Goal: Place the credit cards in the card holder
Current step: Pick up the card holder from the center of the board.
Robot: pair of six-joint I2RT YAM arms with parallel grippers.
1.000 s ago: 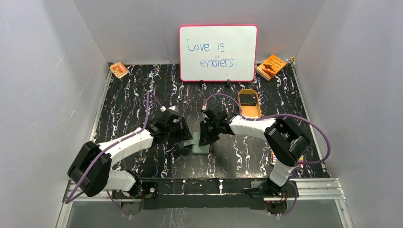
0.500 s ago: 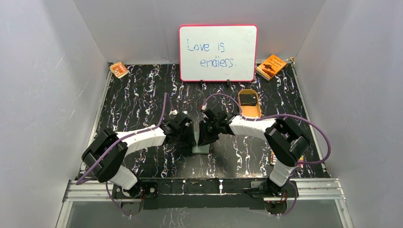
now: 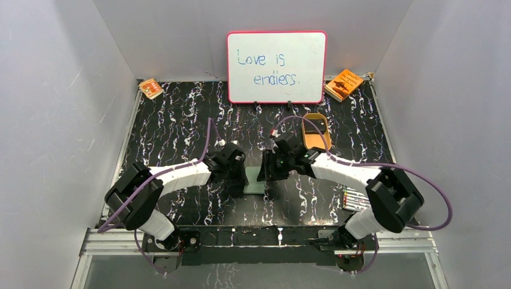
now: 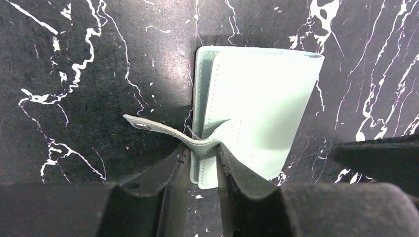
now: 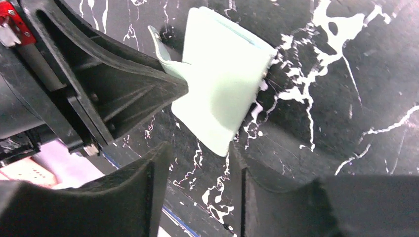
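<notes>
Looking from above, you see the card holder flat on the table between the left gripper and the right gripper.

Left wrist: the jaws pinch its snap strap, and the holder's body lies ahead and to the right.

Right wrist: the jaws stand apart and hold nothing, with the holder's near corner pointing between them.

Your arms meet mid-frame. Your left gripper pinches the card holder strap; your right gripper jaws stand parted.

The left gripper has swung in from the left and pinched shut on the edge of the card holder, while the right gripper has spread its jaws, released it and shifted slightly rightward.
</notes>
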